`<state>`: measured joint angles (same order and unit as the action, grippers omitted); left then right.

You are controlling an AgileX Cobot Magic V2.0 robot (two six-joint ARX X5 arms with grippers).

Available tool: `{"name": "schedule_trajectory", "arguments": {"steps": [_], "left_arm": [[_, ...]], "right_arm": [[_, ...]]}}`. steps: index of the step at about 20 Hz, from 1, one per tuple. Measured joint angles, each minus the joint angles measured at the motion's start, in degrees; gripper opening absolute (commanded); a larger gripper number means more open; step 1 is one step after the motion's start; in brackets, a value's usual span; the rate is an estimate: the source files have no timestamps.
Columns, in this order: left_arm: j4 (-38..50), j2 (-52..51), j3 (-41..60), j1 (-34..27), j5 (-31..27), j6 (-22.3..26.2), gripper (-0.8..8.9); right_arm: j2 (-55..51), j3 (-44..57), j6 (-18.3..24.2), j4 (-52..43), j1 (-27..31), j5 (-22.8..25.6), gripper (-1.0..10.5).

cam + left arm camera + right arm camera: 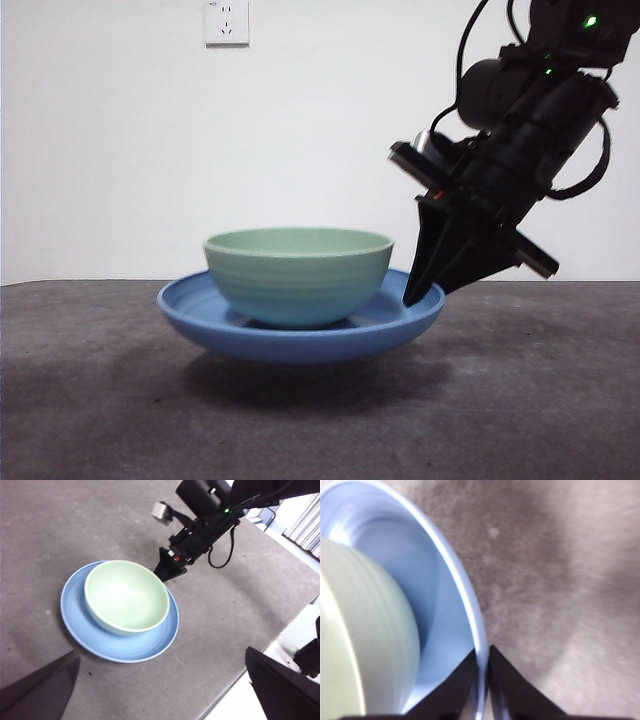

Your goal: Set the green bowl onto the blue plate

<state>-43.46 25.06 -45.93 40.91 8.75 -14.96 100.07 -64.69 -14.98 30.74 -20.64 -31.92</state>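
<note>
The right gripper (420, 296) had its two black jaws pinched on the rim of the blue plate (190, 305), at the side facing that arm. The green bowl (298, 275) sat upright inside the plate, on the dark grey table (540, 400). The left gripper (160, 680) hung well above, jaws spread wide apart

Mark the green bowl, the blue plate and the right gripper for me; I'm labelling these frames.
green bowl (298, 280): front view, ridged outer wall.
blue plate (120, 650): left wrist view, bare rim section.
right gripper (482, 672): right wrist view, between its jaw tips at the plate's rim.
</note>
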Motion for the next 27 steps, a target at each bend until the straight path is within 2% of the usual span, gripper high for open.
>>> {"name": "schedule_trajectory", "arguments": {"steps": [5, 10, 11, 14, 20, 23, 27], "left_arm": [[0.0, 0.0, 0.0, 0.0, 0.0, 0.0, 5.3], [0.0, 0.0, 0.0, 0.0, 0.0, 0.0, 5.3], [0.0, 0.0, 0.0, 0.0, 0.0, 0.0, 5.3], [0.0, 0.0, 0.0, 0.0, 0.0, 0.0, 5.3], [0.0, 0.0, 0.0, 0.0, 0.0, 0.0, 5.3], [0.0, 0.0, 0.0, 0.0, 0.0, 0.0, 5.3], [0.0, 0.0, 0.0, 0.0, 0.0, 0.0, 5.3]], "right_arm": [[3.17, -0.02, -1.88, -1.31, -0.33, 2.29, 0.1], [3.98, -0.09, -3.06, -2.62, -0.31, 2.54, 0.1], [4.28, -0.09, -3.19, -2.64, -0.31, 2.54, 0.4], [4.98, -0.09, -3.54, -2.89, -0.31, 2.14, 2.2], [4.72, -0.22, -3.69, -3.67, 0.44, 2.14, 2.4], [1.7, -0.35, -3.15, -1.53, 1.99, 2.27, 3.0], [-7.13, -0.66, -1.44, 3.74, 4.17, 3.54, 4.6]]}}
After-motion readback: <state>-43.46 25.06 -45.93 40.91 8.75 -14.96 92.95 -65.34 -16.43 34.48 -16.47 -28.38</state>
